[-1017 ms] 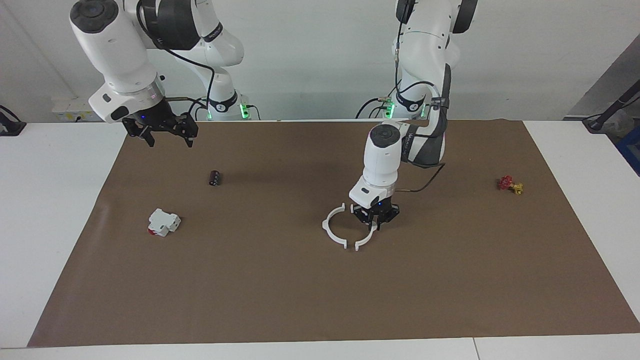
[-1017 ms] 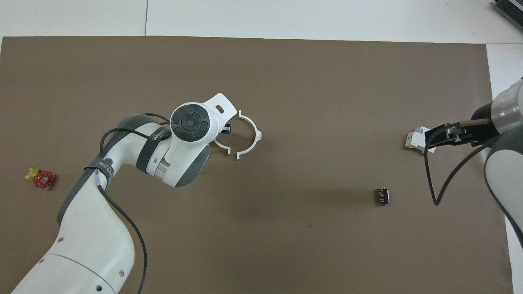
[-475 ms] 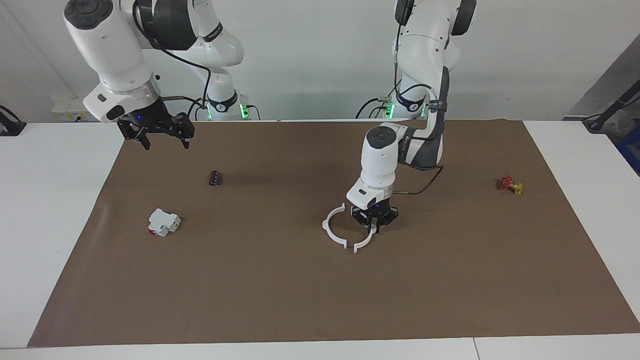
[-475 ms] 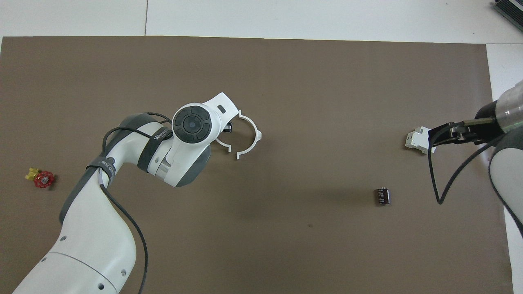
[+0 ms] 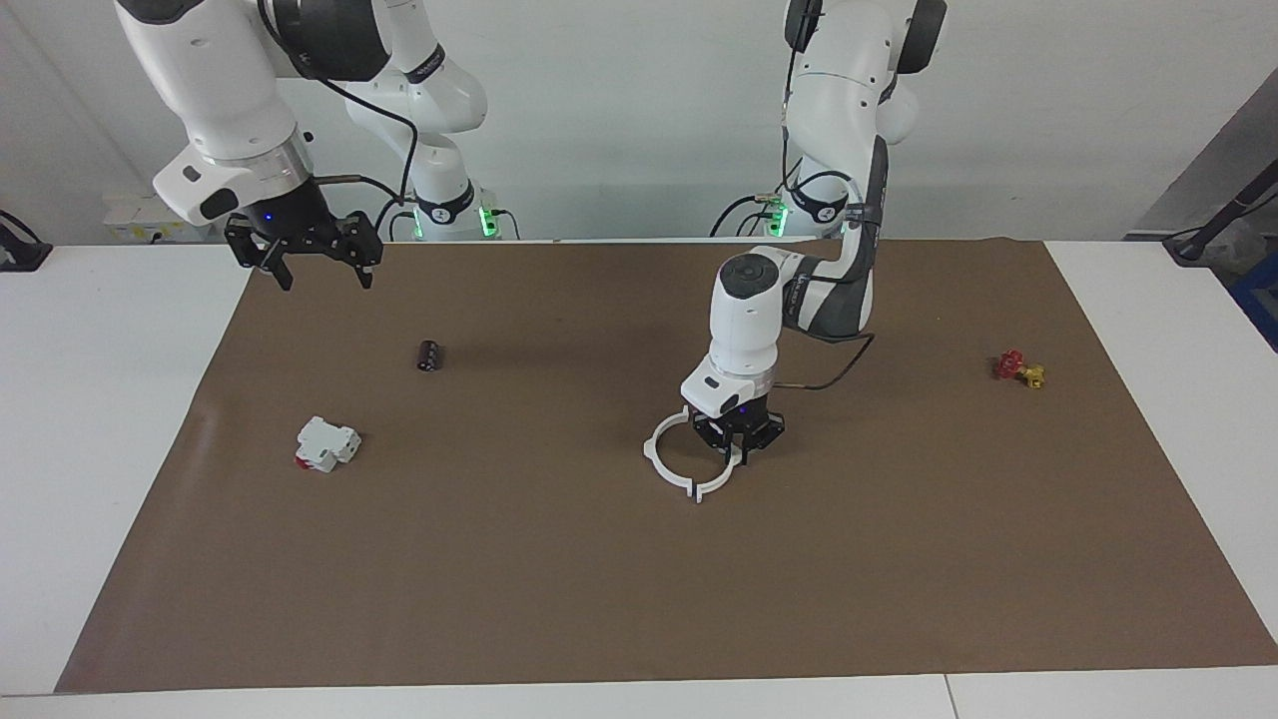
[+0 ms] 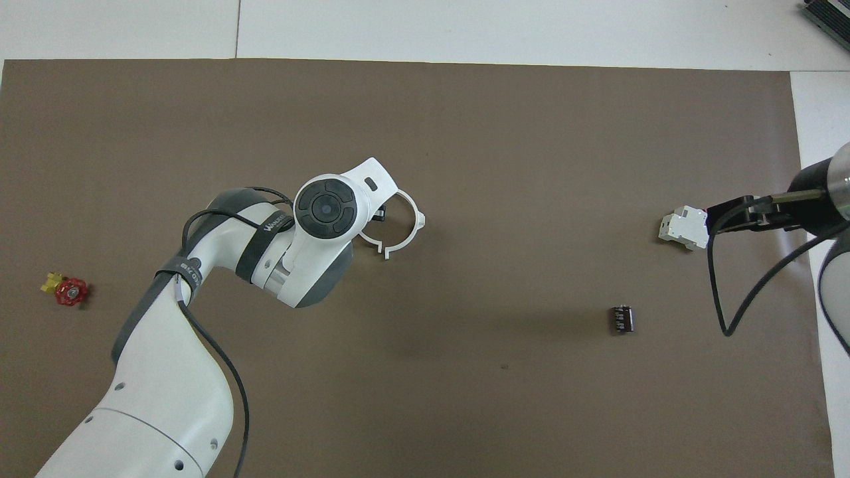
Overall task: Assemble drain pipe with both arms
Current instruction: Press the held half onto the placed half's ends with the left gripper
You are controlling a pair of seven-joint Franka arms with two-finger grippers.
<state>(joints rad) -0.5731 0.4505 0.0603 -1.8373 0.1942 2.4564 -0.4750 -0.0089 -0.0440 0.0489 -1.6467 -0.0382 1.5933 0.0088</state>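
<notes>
Drain pipe assembly, mid-bench. The free half-ring (image 5: 663,454) lies flat on the brown mat (image 5: 599,599), its open side turned toward the left claw (image 5: 738,449), which is clamped shut on the second half-ring (image 5: 717,482) and holds it low at the mat. The two arcs' tabbed ends almost meet (the closing push appears to run toward the right arm's end). The right claw (image 5: 312,262), fingers apart and empty, waits high over the mat's side edge.
</notes>
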